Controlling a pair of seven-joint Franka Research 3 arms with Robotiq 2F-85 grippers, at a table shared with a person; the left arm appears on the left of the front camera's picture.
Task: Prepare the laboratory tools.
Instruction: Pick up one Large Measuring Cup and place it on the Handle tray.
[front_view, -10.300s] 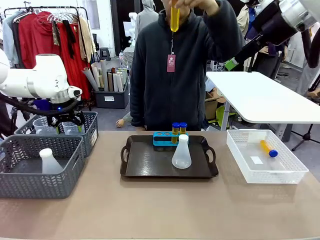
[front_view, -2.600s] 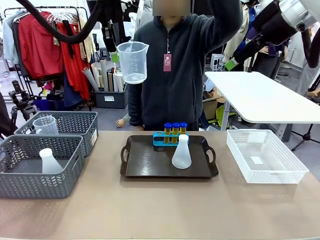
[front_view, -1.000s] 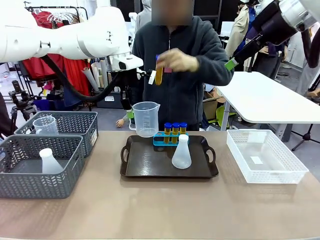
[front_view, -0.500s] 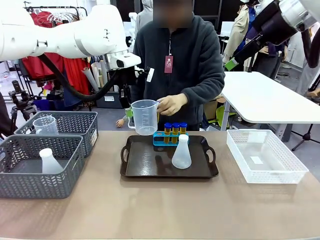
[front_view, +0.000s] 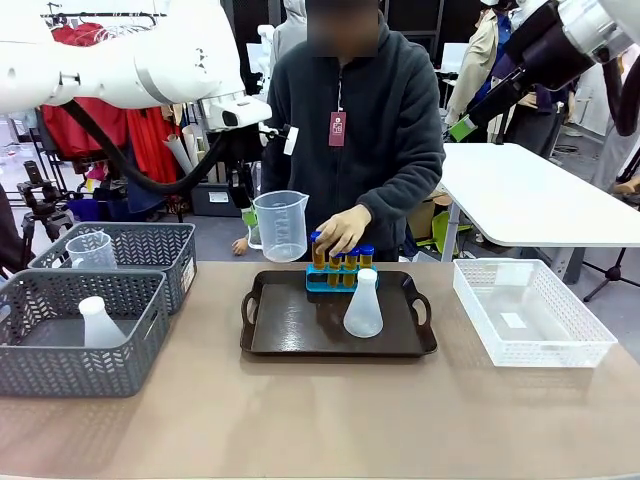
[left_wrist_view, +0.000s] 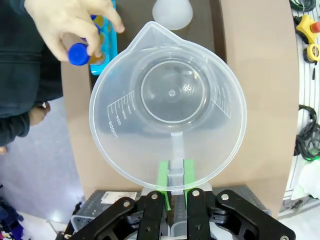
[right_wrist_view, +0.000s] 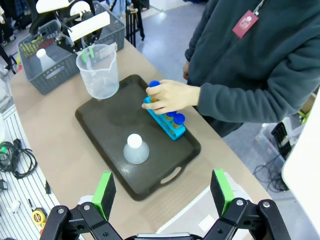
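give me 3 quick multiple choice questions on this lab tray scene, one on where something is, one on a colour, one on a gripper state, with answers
1. Where does the conical flask stand?
A. in the white basket
B. on the dark tray
C. in the person's hand

2. What colour are the tube caps?
A. blue
B. red
C. green

3. What is the left gripper doing?
A. hanging open
B. shut on a tube
C. shut on the measuring beaker's handle

Answers: 1 B, the flask sits upright on the tray in front of the tube rack. 2 A, the caps show blue. 3 C, its green pads clamp the handle of the measuring beaker, held above the table.
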